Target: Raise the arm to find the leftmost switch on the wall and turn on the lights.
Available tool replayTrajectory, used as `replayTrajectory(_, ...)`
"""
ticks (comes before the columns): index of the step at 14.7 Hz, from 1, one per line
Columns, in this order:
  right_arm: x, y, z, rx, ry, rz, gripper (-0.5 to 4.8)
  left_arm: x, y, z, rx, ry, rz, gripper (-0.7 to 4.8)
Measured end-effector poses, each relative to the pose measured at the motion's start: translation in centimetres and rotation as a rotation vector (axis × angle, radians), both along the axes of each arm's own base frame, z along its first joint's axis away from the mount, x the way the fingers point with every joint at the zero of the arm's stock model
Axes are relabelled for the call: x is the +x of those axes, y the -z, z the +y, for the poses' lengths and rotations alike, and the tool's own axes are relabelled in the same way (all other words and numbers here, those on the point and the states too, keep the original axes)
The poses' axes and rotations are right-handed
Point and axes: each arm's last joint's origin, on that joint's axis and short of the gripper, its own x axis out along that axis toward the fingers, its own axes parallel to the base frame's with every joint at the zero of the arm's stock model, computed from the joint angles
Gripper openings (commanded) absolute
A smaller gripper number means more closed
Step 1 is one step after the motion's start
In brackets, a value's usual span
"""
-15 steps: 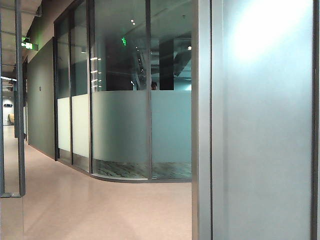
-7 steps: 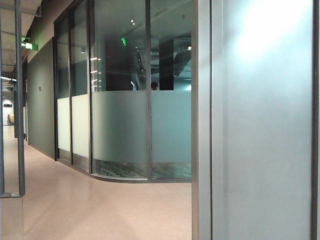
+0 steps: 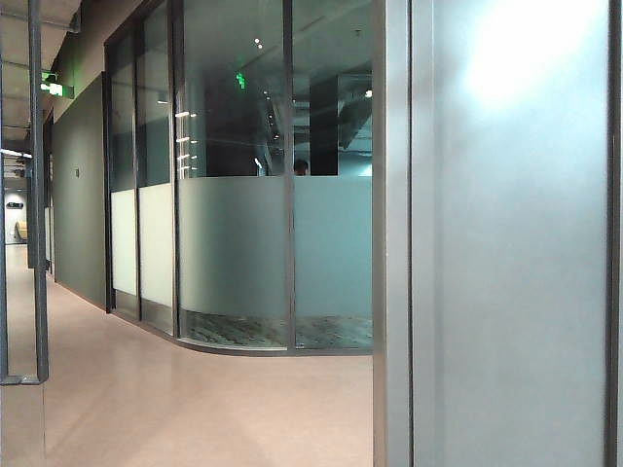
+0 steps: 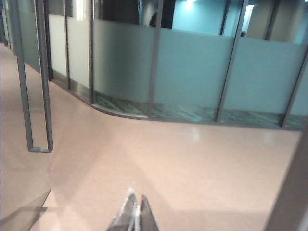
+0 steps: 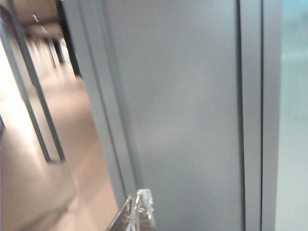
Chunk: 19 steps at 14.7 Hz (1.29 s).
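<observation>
No switch shows in any view. My left gripper (image 4: 137, 198) is shut with nothing in it, its fingertips pressed together over the pinkish floor (image 4: 192, 163). My right gripper (image 5: 141, 196) also looks shut and empty, its tips close in front of a plain grey wall panel (image 5: 183, 106). Neither arm appears in the exterior view, where the same grey wall (image 3: 506, 253) fills the right side, lit by a bright patch near the top.
A corridor runs away on the left. Curved glass partitions with frosted lower bands (image 3: 243, 253) stand behind it. A glass door with a tall metal handle (image 3: 39, 195) is at the far left, seen as the handle (image 4: 41, 96) in the left wrist view.
</observation>
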Motion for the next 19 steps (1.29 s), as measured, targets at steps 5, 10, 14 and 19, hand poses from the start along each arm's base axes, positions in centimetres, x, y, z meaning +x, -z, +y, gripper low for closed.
replayTrajectory(5,3.9,4.9,1.2,-0.02,0.018,-0.065,-0.01,4.8,4.4,-0.2,0.0,-0.003,0.025,-0.05)
replayTrajectory(10,4.9,7.3,1.3,-0.034,0.097,-0.011,-0.01,6.8,7.9,-0.3,-0.017,-0.003,0.126,-0.04)
replayTrajectory(14,5.0,7.5,1.2,-0.034,0.117,-0.003,-0.01,6.8,7.6,-0.3,-0.041,0.0,0.1,-0.04)
replayTrajectory(19,5.0,7.6,1.3,-0.035,0.117,-0.002,-0.01,6.8,7.7,-0.3,-0.04,0.011,0.113,-0.04)
